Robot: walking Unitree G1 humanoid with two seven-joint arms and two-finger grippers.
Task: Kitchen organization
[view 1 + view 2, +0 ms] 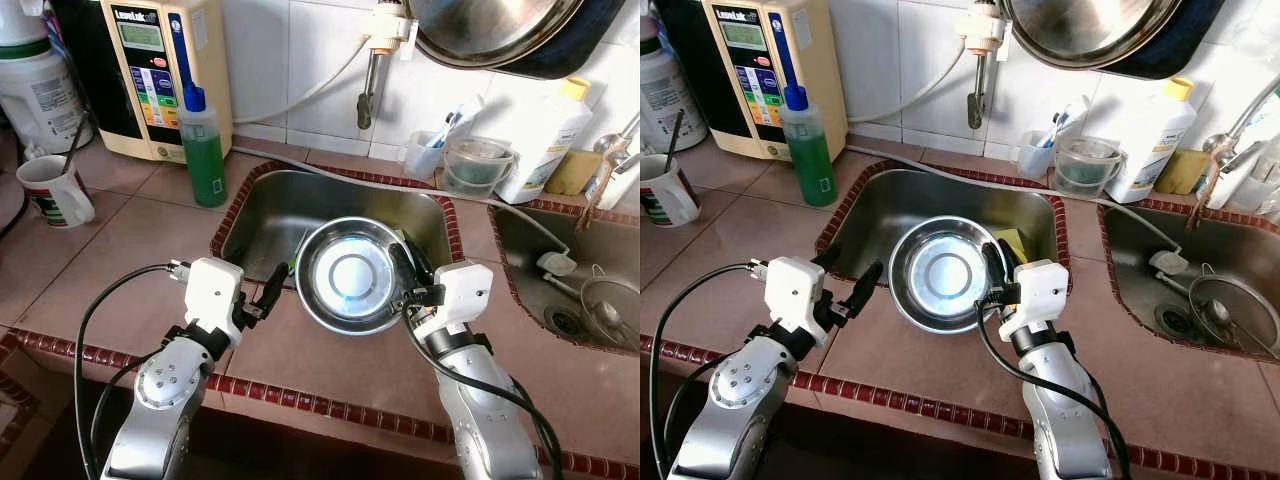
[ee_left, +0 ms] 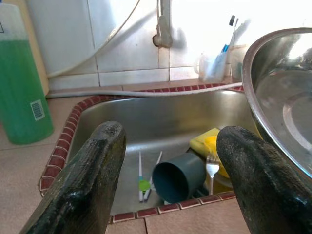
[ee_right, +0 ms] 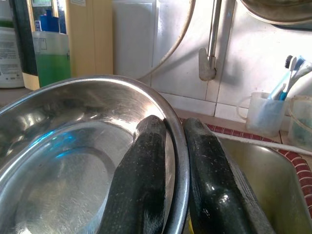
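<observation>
A round steel bowl [image 1: 350, 275] is tilted over the front edge of the left sink [image 1: 270, 210]. My right gripper [image 1: 405, 262] is shut on the bowl's right rim, with one finger inside the bowl [image 3: 73, 161] and one outside. My left gripper [image 1: 268, 290] stands open just left of the bowl, above the counter's edge, with nothing between its fingers [image 2: 87, 180]. Down in the sink lie a dark teal cup [image 2: 178, 178] on its side, a fork [image 2: 211, 170] and a yellow sponge [image 2: 209, 144].
A green soap bottle [image 1: 203, 150] and a water machine [image 1: 160, 70] stand back left, with a mug [image 1: 55, 190] further left. A tap [image 1: 370, 90] hangs over the sink. Plastic cups [image 1: 478, 165] and a white bottle [image 1: 545, 140] stand behind; a second sink [image 1: 570, 290] lies right.
</observation>
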